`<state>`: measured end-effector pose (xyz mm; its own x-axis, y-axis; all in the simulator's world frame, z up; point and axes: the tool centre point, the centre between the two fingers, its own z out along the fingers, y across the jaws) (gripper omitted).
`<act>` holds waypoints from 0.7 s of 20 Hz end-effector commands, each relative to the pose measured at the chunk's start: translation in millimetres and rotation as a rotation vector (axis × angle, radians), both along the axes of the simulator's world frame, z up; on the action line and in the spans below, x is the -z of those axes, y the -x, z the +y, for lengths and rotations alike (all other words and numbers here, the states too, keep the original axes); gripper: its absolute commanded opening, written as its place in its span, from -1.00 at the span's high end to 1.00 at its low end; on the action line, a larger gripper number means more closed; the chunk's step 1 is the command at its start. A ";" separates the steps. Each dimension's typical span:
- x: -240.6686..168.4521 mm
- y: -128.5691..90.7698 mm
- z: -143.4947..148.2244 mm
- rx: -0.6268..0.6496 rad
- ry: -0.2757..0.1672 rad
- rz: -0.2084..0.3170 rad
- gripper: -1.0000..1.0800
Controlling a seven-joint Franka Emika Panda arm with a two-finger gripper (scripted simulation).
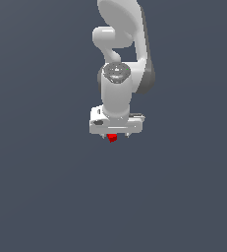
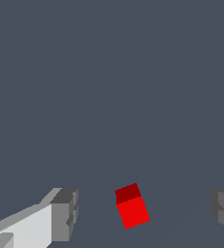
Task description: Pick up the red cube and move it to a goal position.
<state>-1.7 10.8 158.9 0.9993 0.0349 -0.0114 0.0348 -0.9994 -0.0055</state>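
The red cube (image 1: 112,138) shows as a small red patch just under the white gripper body in the exterior view. In the wrist view the red cube (image 2: 131,206) lies on the grey floor between my two fingers, touching neither. My gripper (image 2: 145,213) is open, its grey fingertips (image 2: 65,214) standing far apart on either side of the cube. In the exterior view my gripper (image 1: 115,136) points straight down over the cube, and the gripper body hides at most its top edge.
A plain dark grey floor (image 1: 46,187) fills both views. The white arm (image 1: 122,44) rises above the gripper in the exterior view. No goal marker shows.
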 end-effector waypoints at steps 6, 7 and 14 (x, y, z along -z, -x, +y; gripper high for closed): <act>5.3 3.8 0.1 -0.014 0.000 0.000 -0.92; 7.7 5.4 0.2 -0.020 0.000 -0.001 -0.92; 36.3 25.3 -0.2 -0.095 0.000 -0.003 -0.92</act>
